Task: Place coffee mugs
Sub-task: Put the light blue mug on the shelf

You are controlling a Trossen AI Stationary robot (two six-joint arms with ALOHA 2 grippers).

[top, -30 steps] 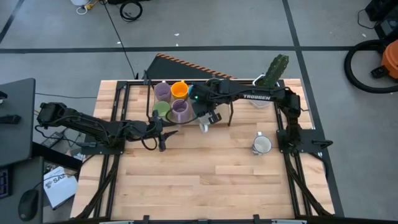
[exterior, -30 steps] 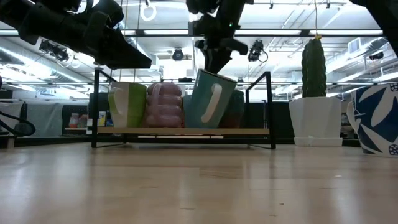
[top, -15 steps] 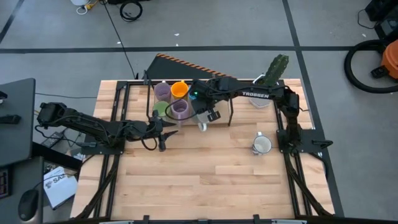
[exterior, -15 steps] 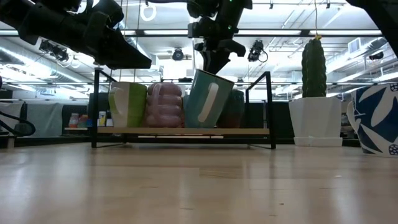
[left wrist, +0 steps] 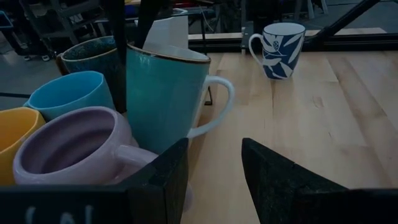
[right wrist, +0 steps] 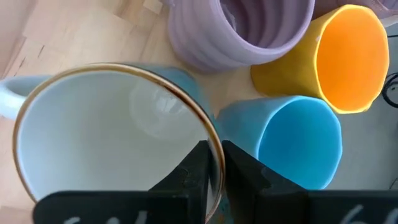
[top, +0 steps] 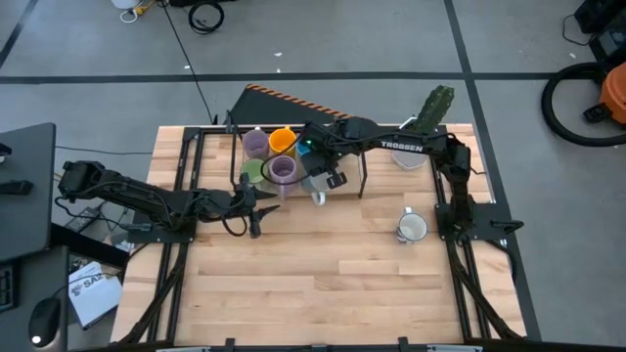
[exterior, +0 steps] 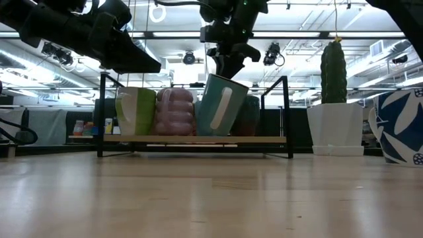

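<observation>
Right wrist view, my right gripper [right wrist: 214, 163] pinching the rim of a tilted teal white-lined mug [right wrist: 112, 143], my left gripper [left wrist: 214, 165] open, empty.

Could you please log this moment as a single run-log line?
right gripper: pinching teal mug rim, tilted on rack | left gripper: open, waiting near rack | patterned mug: on table
</observation>
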